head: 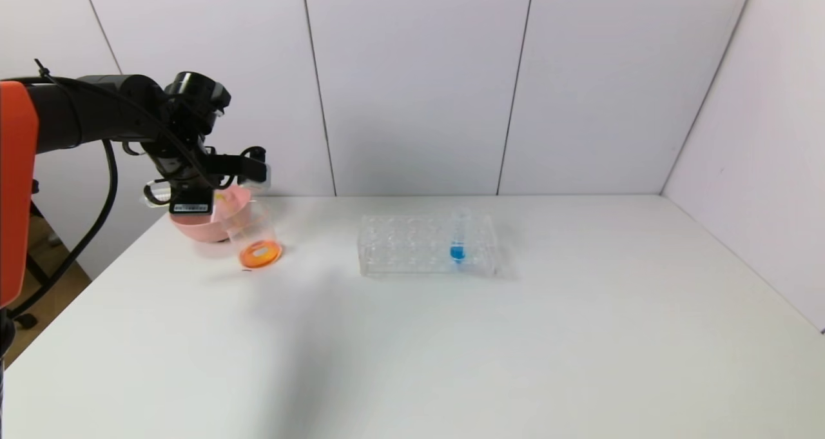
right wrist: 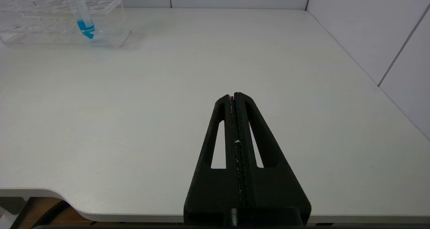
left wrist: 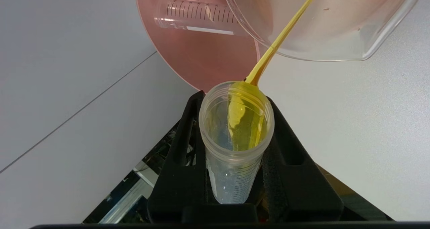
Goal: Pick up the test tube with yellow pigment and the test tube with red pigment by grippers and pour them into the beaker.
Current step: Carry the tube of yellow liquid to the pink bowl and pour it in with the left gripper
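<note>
1. While the left claw (left wrist: pixel 235 148) is clamped around the test tube with yellow pigment (left wrist: pixel 235 141), the tube is tipped mouth-first toward the beaker (left wrist: pixel 322 24), and a thin yellow stream runs from its lip over the beaker's rim.
2. Head view: left claw (head: pixel 248 171) sits at about 10 o'clock on the counter (head: pixel 451 349), held above the beaker (head: pixel 256 242).
3. Beaker holds orange liquid at its bottom; it stands just in front of the pink bowl (head: pixel 206 223), touching or nearly so (cannot tell).
4. An empty graduated tube (left wrist: pixel 198 17) lies on its side inside the pink bowl (left wrist: pixel 201 61); whether it is the test tube with red pigment cannot be told.
5. Clear tube rack (head: pixel 425 245) stands at about 12 o'clock, well apart from the beaker, with a blue-liquid tube (head: pixel 459 236) upright in one right-hand hole.
6. Right claw (right wrist: pixel 235 96) is closed, fingers pressed together and holding nothing, hovering over the counter's near edge at about 5 o'clock; rack (right wrist: pixel 60 20) and blue tube (right wrist: pixel 82 15) lie well apart from it.
</note>
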Robot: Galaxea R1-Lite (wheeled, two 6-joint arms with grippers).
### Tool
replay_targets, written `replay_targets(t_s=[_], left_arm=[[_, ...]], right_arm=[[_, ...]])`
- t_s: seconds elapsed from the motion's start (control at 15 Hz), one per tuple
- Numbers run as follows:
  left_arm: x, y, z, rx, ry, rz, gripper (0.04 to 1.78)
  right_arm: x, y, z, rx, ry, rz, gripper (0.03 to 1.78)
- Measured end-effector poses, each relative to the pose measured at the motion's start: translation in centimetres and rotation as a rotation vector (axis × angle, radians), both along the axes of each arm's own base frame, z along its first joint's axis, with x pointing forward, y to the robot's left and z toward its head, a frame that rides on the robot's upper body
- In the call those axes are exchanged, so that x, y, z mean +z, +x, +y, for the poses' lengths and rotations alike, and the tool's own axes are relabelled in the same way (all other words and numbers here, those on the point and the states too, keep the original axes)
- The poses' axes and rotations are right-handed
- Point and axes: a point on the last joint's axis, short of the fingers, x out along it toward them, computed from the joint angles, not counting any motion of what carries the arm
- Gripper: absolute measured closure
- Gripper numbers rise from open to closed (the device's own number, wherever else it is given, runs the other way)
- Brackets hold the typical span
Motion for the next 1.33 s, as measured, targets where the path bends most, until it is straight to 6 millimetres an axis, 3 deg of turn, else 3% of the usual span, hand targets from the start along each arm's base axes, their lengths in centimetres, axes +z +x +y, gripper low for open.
replay_targets(t_s=[1.33], left_arm=[[0.0, -0.1, -1.1, 0.017, 0.071, 0.003, 1.34]], right_arm=[[0.0, 0.0, 0.0, 0.000, 0.000, 0.000, 1.70]])
